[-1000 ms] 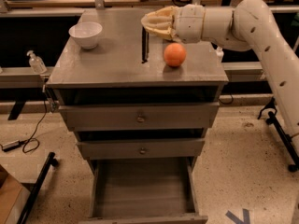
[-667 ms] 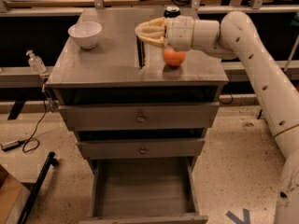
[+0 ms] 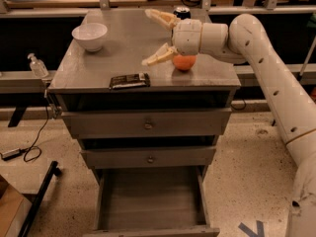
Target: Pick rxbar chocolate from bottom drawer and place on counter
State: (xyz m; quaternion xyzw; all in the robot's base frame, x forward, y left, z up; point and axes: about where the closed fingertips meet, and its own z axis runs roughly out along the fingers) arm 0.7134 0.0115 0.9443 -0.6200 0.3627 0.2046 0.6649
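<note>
The hand [image 3: 159, 37] hovers above the middle of the counter [image 3: 118, 48], pointing left. Its two fingers are spread wide and grip nothing. The snack bar [image 3: 129, 81] lies flat near the counter's front edge, ahead of the lower finger and apart from it. On this evidence the bar is placed and the task looks close to done.

Hazards from this position:
- The orange [image 3: 184, 63] sits just below the wrist, and contact cannot be ruled out. A careless pull-back could roll it across the counter or off the edge.
- The snack bar lies close to the front edge. A low sweep of the lower finger could push it over, and it would drop toward the bottom drawer [image 3: 148, 201], which stands open and looks empty.
- A can [image 3: 181, 12] stands just behind the hand. Backward or upward swing of the arm [image 3: 276, 78] could tip it.
- The bowl [image 3: 89, 35] sits well to the left, at low risk.

Markings: the snack bar's dark wrapper carries pale label blocks, but no words can be read. No writing is legible on the can, and none shows elsewhere.
</note>
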